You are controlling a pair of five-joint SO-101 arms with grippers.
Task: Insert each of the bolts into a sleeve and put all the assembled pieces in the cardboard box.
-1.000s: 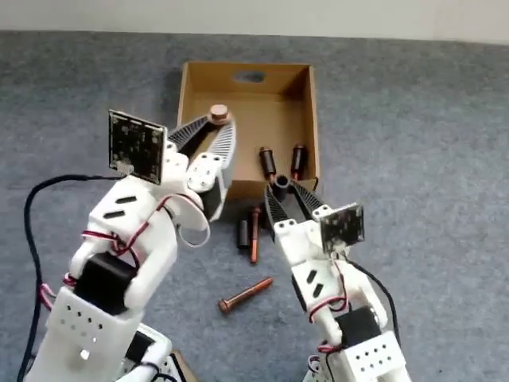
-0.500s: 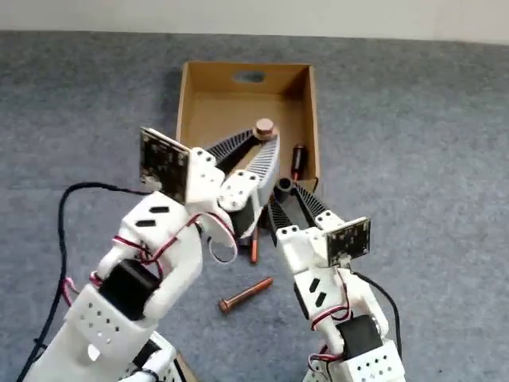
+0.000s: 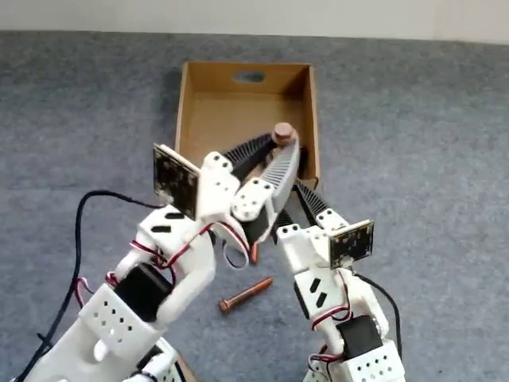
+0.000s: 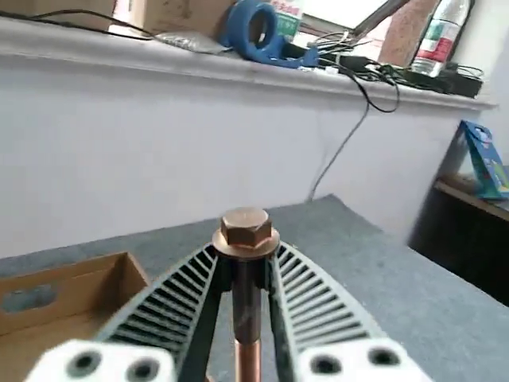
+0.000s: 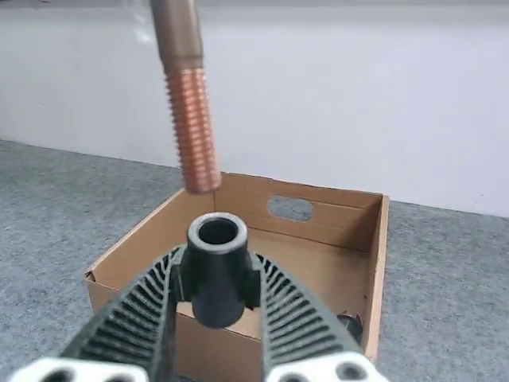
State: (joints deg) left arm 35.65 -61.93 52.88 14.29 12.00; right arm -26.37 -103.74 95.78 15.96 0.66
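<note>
Left gripper (image 4: 246,259) clamping upright bolt (image 4: 246,228), right gripper (image 5: 216,263) clamping sleeve (image 5: 215,294) just below, cardboard box (image 5: 338,216) behind, loose bolt (image 3: 245,294) on carpet (image 3: 429,119)

left arm (image 3: 163,267) and right arm (image 3: 322,282), same build: white printed shells, black servos (image 3: 141,291) showing through. Short black slots (image 3: 161,229) cut in the upper shells, and grids of small holes (image 3: 111,317) on the base links. Thin red/white/black wires (image 3: 171,253) loop between joints, and a fat black cable (image 3: 79,239) runs off the left arm. Dark square board (image 3: 175,181) on each wrist, speckled with small components. On left gripper (image 4: 245,259) and right gripper (image 5: 215,274): black ribbed fingers (image 4: 163,298) tapering to the tip, and white bases with round screw holes (image 4: 83,364).
</note>
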